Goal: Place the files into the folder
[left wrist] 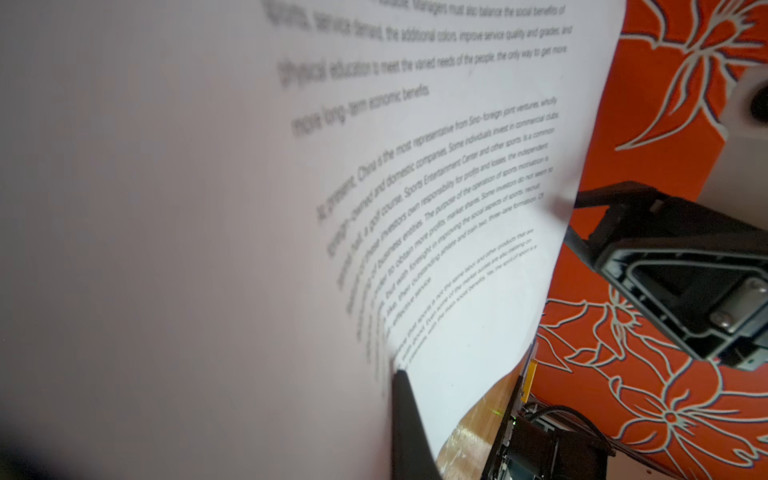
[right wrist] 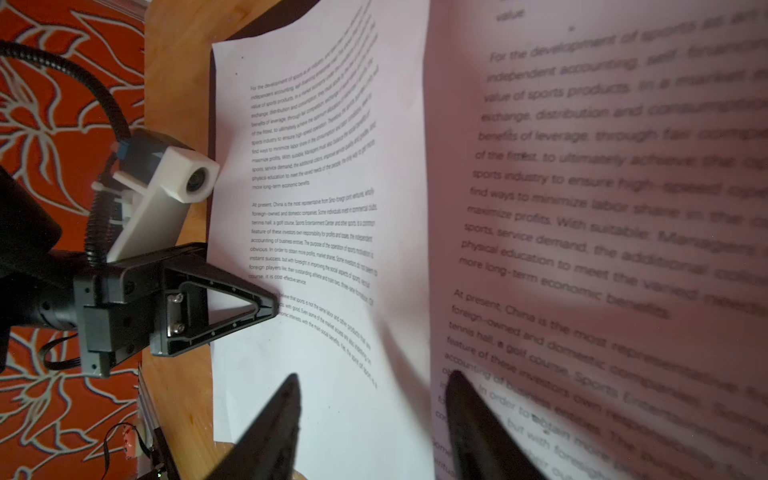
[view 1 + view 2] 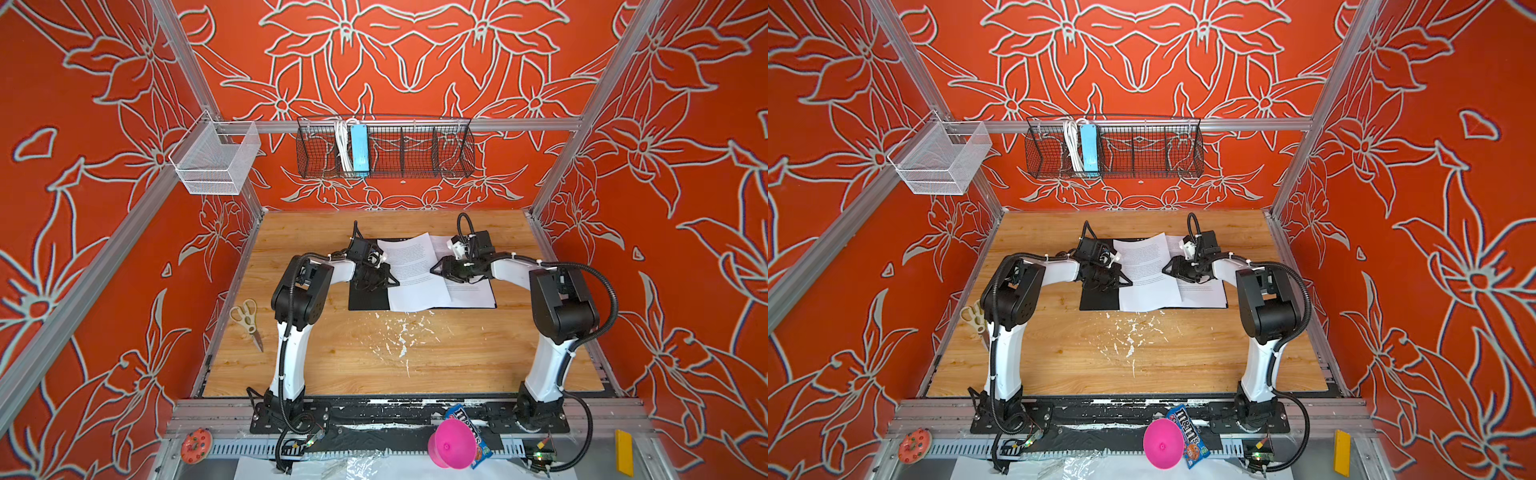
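The folder (image 3: 368, 297) lies open at the back of the table, black inside up, in both top views (image 3: 1098, 299). White printed files cover its right half (image 3: 471, 291). One sheet (image 3: 415, 270) slants across the spine. My left gripper (image 3: 392, 280) is shut on that sheet's left edge; in the left wrist view one black finger (image 1: 405, 415) presses against the paper (image 1: 457, 249). My right gripper (image 3: 434, 268) reaches in from the right. In the right wrist view it (image 2: 374, 386) stands open, with the edge of a nearer sheet (image 2: 582, 208) running between its fingers.
Scissors (image 3: 248, 318) lie at the table's left edge. White flecks (image 3: 399, 332) dot the wood in front of the folder. A black wire basket (image 3: 415, 153) with a light-blue power strip (image 3: 359, 151) and a white mesh basket (image 3: 216, 160) hang on the frame.
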